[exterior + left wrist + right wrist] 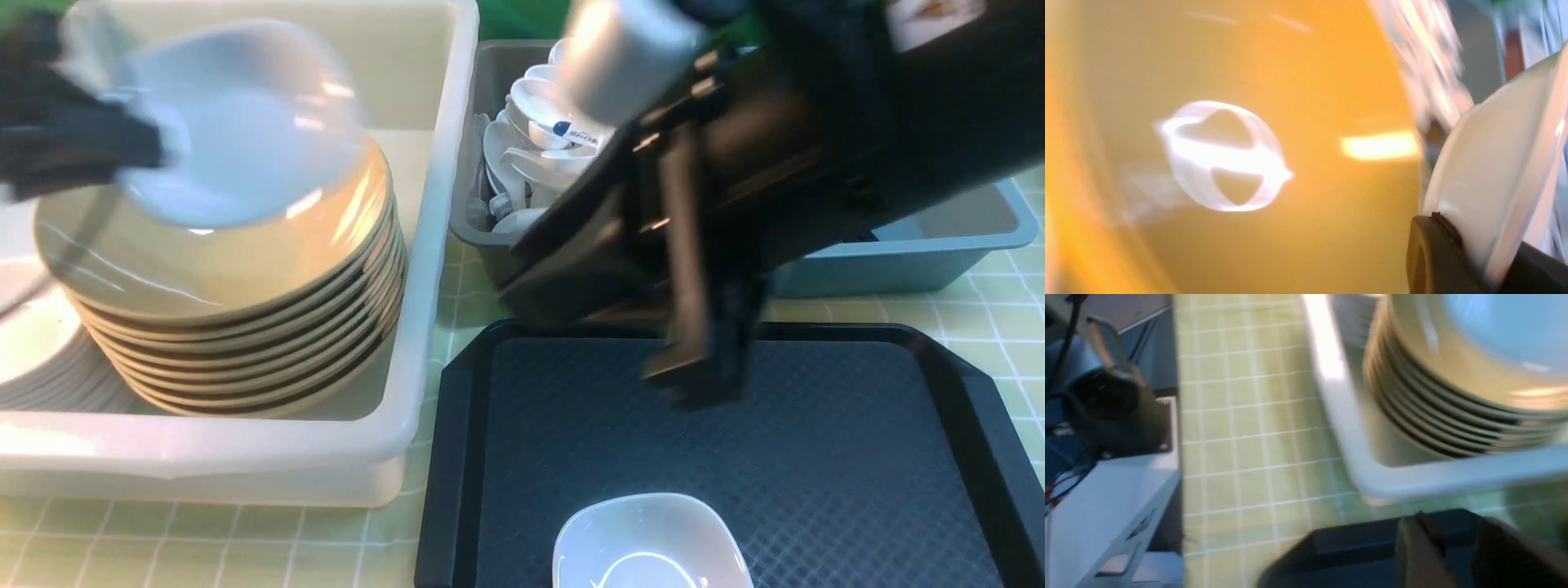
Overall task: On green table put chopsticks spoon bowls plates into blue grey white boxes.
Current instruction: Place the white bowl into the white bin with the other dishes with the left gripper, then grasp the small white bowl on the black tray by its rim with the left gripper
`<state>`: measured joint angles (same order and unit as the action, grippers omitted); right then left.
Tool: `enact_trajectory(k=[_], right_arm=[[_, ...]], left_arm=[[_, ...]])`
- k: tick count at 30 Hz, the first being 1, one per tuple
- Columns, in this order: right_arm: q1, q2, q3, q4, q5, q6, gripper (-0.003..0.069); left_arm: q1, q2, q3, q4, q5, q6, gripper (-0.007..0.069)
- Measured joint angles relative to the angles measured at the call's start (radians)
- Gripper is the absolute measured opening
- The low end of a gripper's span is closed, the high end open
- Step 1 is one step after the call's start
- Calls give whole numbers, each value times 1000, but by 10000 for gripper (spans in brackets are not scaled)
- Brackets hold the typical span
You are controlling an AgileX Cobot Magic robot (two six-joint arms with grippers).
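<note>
My left gripper (159, 135) is shut on the rim of a white bowl (237, 122), held tilted just above a stack of yellow plates (245, 327) inside the white box (433, 245). The left wrist view shows the bowl's (1494, 171) rim pinched between the jaws of the left gripper (1478, 253), with the top yellow plate (1290, 204) close behind. My right gripper (698, 371) hangs blurred over the black tray (816, 457), open and empty. A second white bowl (649, 543) sits at the tray's near edge. White spoons (531, 155) fill the grey box (478, 229). No chopsticks are in view.
A blue box (898, 253) stands at the back right, behind the right arm. White plates (33, 351) are stacked at the far left of the white box. In the right wrist view the white box's corner (1355, 465) lies just beyond the black tray (1355, 543), on the green checked table (1249, 449).
</note>
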<state>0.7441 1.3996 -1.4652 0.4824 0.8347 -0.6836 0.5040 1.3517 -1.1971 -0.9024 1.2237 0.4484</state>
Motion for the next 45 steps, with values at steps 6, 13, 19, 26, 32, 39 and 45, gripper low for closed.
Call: enact_trajectory(k=[6, 13, 19, 26, 32, 39, 45], right_arm=[[6, 56, -1, -12, -33, 1, 215], [6, 68, -1, -13, -33, 1, 218], [6, 68, -1, -13, -33, 1, 224], [5, 68, -1, -13, -22, 1, 226], [5, 68, -1, -13, 14, 1, 232], [5, 68, -1, -13, 66, 11, 236], [5, 50, -1, -23, 153, 41, 236]], left_arm=[[239, -12, 0, -22, 4, 5, 15], [399, 91, -72, 80, -8, -73, 15], [351, 164, -79, 430, -2, -277, 15], [203, 233, -80, 544, -6, -335, 17], [135, 238, -85, 667, -13, -404, 57], [62, 215, -85, 784, -4, -457, 179], [-21, 136, -88, 988, 3, -624, 410]])
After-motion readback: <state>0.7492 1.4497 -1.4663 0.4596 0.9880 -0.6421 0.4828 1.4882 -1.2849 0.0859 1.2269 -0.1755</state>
